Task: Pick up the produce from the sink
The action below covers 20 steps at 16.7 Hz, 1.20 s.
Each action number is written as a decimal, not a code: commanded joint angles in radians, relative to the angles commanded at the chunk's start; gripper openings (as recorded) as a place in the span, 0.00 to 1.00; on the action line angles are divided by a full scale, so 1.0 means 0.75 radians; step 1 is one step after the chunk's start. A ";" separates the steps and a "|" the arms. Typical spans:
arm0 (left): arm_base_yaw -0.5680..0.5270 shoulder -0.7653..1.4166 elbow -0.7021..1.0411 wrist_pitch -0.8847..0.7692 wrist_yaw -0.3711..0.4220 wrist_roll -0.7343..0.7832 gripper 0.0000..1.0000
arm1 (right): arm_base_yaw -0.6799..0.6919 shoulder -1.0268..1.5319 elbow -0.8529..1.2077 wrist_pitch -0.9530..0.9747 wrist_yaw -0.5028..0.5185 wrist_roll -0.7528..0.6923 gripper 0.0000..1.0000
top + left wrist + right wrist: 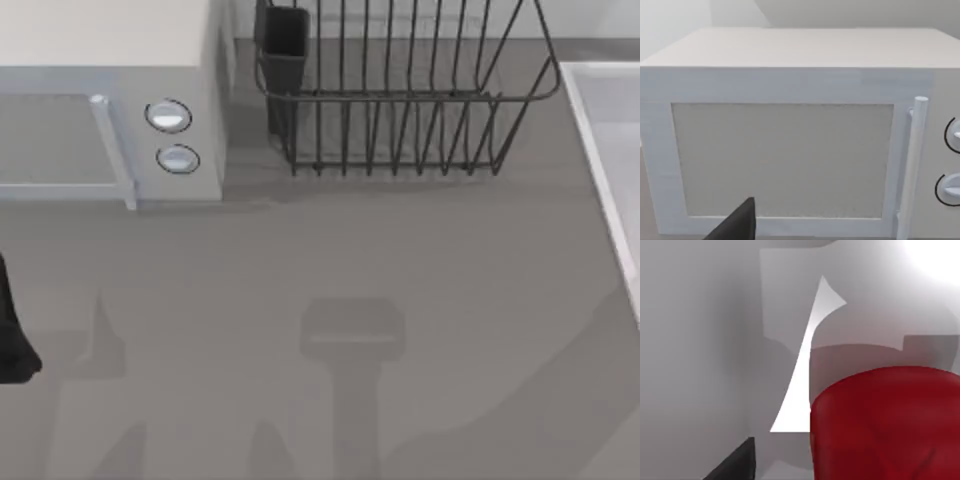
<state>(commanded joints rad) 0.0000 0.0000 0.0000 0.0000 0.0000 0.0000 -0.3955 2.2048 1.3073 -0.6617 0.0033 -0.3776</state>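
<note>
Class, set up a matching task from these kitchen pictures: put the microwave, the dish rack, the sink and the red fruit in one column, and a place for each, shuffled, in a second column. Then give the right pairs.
Things:
1. microwave
2. dish rack
3. sink
4. red fruit

Places:
A. right edge of the top view
B. close in front of the right wrist camera
C. back left of the counter
D. back middle of the counter

Pairs: 1-C, 2-D, 3-A, 4-B

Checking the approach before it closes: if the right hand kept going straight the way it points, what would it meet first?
Most likely the produce, which looms large and red directly ahead in the right wrist view, with the pale sink wall around it. Depth is unclear.
</note>
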 joint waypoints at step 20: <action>0.000 0.000 0.000 0.000 0.000 0.000 1.00 | -0.001 0.154 -0.090 0.228 0.001 0.003 0.17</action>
<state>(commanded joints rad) 0.0000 0.0000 0.0000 0.0000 0.0000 0.0000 -0.3964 2.3200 1.2400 -0.4907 0.0043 -0.3756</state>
